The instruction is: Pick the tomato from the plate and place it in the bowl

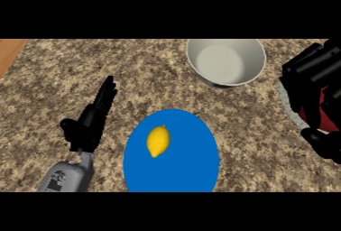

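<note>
Head view, left hand [90, 119] raised above the speckled counter [53, 81] with fingers straight, lemon [158, 141] lying on the blue plate [193, 171], white bowl [226, 61] up behind, right hand [313, 76] curled around the red tomato [328, 106] by a pale plate [288, 106].

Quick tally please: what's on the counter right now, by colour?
Blue: 1, the plate
Yellow: 1, the lemon lying on the plate
White: 1, the bowl
Red: 1, the tomato, mostly hidden in the right hand
Pale: 1, the plate by the tomato
Total: 5
The left hand is open and holds nothing.
</note>
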Tool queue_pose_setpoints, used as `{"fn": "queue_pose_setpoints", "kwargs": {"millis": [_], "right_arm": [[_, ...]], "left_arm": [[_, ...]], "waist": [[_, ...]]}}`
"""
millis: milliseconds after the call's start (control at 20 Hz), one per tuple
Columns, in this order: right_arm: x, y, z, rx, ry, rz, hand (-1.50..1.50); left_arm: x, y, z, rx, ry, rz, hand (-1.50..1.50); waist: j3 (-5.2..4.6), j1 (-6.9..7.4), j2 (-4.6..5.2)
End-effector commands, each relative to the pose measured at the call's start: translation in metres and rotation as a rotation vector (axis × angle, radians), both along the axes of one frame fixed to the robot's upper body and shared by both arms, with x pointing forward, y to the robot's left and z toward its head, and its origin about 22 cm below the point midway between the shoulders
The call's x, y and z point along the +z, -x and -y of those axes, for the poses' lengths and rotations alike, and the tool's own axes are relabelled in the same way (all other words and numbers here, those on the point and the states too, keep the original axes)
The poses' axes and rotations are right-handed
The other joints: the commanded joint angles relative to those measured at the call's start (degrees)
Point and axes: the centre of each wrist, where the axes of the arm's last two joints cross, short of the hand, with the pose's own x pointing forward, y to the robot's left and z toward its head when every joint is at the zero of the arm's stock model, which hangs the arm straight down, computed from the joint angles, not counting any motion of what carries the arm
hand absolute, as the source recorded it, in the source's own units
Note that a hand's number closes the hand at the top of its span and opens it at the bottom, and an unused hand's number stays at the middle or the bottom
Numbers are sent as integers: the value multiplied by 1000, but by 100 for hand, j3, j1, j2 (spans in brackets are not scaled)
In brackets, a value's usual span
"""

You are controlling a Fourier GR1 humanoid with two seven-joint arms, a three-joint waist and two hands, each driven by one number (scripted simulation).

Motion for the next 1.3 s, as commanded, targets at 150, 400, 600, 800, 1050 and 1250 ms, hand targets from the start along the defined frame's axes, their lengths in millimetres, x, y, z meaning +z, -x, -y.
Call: {"fn": "queue_pose_setpoints", "kwargs": {"millis": [150,400,600,800,1050,1250], "right_arm": [[7,-62,0,-105,106,137,150],[-22,-102,-23,-158,106,151,150],[-48,-128,-34,-213,154,186,150],[-64,-147,-38,-236,160,196,150],[-104,-153,-38,-182,292,143,150],[-116,-157,-28,-175,366,-2,-150]], "left_arm": [[10,-5,-4,-12,-10,14,0],[2,-8,-4,-7,3,0,0],[0,-2,-3,-21,-4,19,0],[-1,-3,-5,-22,-3,8,0],[-3,-4,-10,-32,-2,10,0],[21,-15,4,-38,0,31,0]], "waist": [[-1,73,-10],[-2,1,-19],[-1,153,32],[0,116,25],[-1,170,67],[7,236,97]]}}
